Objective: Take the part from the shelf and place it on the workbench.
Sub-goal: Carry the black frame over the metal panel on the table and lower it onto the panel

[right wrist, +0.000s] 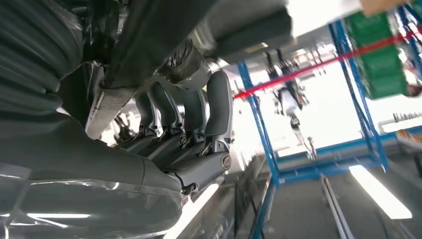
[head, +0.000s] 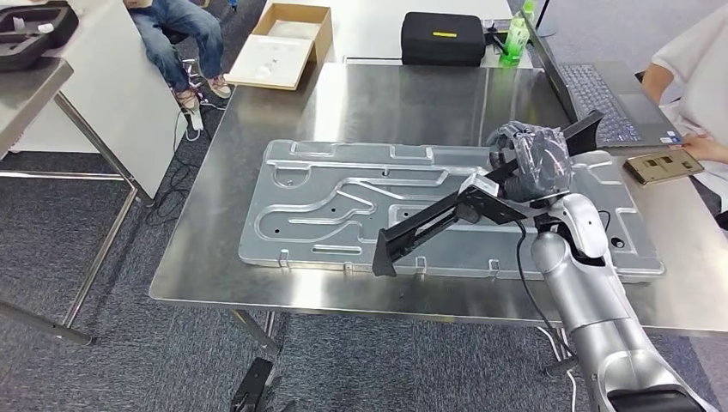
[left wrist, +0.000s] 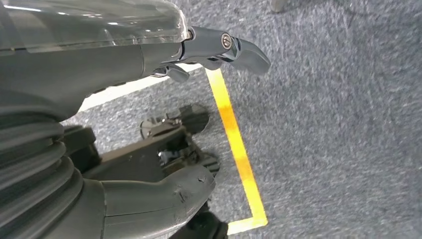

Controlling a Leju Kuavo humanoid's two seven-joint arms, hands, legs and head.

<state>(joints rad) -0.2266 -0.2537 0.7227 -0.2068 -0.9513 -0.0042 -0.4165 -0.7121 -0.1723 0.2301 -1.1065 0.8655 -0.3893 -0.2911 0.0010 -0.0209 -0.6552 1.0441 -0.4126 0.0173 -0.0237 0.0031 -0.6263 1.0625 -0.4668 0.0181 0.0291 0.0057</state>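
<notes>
My right hand grips a long black angular part near its upper end, above the steel workbench. The part slants down to the left, and its low end is at the front edge of a large embossed aluminium plate lying on the bench. Whether that end touches the plate I cannot tell. In the right wrist view the fingers curl around the dark part. In the left wrist view my left hand hangs over grey carpet, fingers apart and holding nothing.
A person's arm rests at the bench's right by a laptop and a tan phone. A black case, a green bottle and an open cardboard box stand behind. Another table stands at left. Yellow floor tape.
</notes>
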